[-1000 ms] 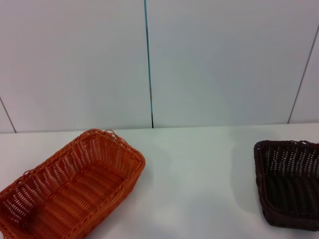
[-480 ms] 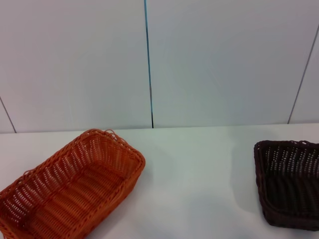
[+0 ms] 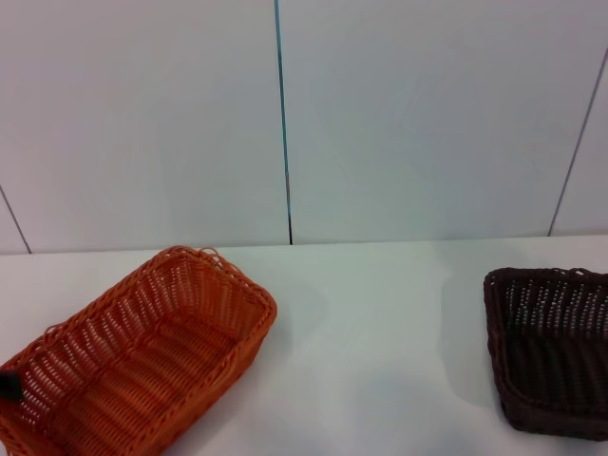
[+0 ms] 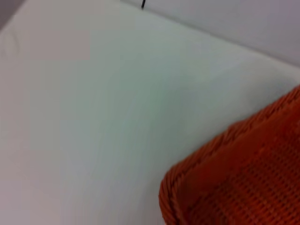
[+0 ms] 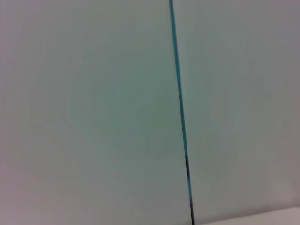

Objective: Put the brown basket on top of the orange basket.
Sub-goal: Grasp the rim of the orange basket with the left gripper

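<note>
Orange basket (image 3: 138, 356) at table's (image 3: 380, 323) left, brown basket (image 3: 551, 347) well apart at right, gripper state untellable.

small dark pincer (image 3: 8, 384) tip

A white table (image 3: 380, 313) meets a pale panelled wall (image 3: 427, 123), split by a thin dark vertical seam (image 3: 283, 123).

orange basket (image 3: 142, 356) on table (image 3: 380, 313), left | brown basket (image 3: 551, 347) far right, well apart | wall (image 3: 427, 114) behind
</note>
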